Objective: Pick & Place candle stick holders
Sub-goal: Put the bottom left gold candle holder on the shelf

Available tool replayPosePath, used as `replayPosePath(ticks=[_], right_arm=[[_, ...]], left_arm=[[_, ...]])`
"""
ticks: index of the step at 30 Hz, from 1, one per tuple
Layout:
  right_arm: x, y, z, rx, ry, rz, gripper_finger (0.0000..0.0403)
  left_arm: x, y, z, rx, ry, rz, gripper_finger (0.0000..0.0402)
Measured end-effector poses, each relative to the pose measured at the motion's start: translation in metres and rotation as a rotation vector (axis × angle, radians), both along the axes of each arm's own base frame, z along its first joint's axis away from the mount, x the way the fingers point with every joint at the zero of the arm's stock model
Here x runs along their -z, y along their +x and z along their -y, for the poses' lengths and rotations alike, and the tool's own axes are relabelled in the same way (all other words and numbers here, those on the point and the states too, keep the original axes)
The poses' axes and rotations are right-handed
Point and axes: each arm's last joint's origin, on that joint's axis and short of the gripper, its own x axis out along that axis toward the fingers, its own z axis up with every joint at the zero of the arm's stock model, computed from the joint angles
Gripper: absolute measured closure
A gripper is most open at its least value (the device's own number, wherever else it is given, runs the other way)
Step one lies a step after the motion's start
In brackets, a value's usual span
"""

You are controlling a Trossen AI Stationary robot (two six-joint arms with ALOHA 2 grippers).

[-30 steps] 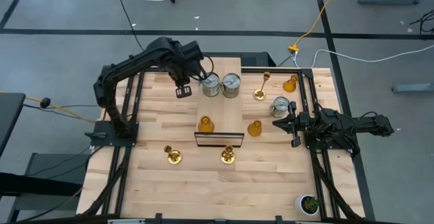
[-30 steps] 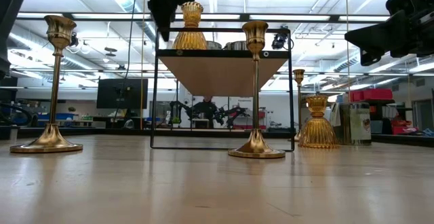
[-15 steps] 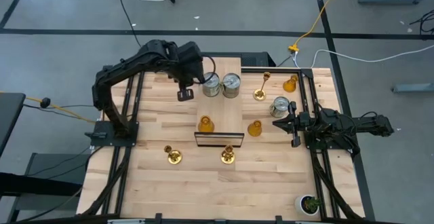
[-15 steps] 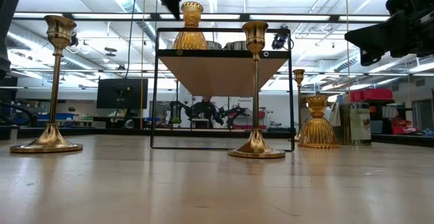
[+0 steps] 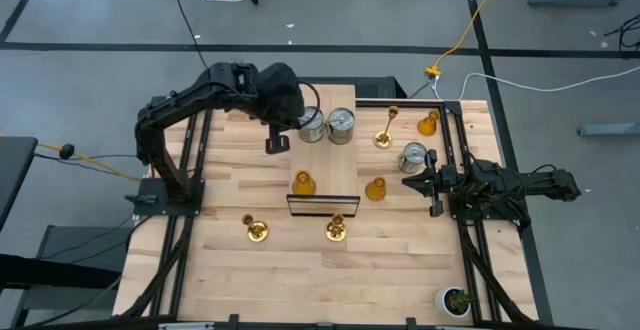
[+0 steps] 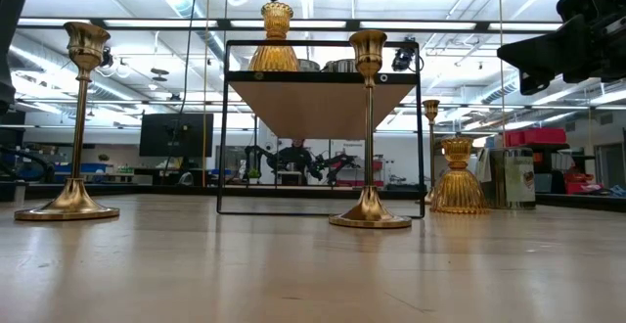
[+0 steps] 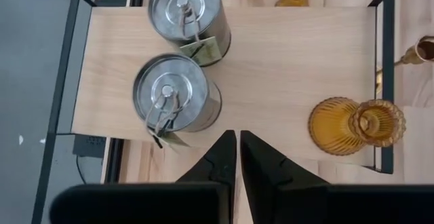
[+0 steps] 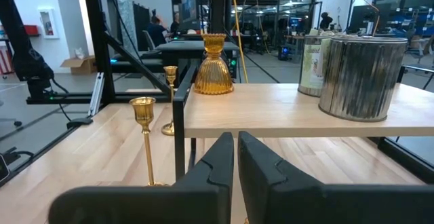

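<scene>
Three of nine done we reckon: two silver cans (image 5: 326,125) plus one amber holder (image 5: 303,183) on the shelf (image 5: 345,160); both grippers, left gripper (image 5: 277,144) and right gripper (image 5: 409,182), clenched, empty

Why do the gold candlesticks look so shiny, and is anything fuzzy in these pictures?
In the low view, ceiling strip lights glint off the gold candlesticks and leave a pale sheen on the table, whose nearest part looks soft. In the left wrist view, the silver cans catch bright highlights on their lids. In the right wrist view, the room behind is slightly blurred.
</scene>
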Motion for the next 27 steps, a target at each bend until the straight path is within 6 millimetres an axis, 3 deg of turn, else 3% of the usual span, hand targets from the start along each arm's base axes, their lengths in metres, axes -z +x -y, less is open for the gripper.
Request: replayPosePath(ticks=[27], right_arm=[[0.0, 0.0, 0.0, 0.0, 0.0, 0.0, 0.0376]], left_arm=[[0.001, 0.002, 0.011, 0.012, -0.053, 0.005, 0.0372]])
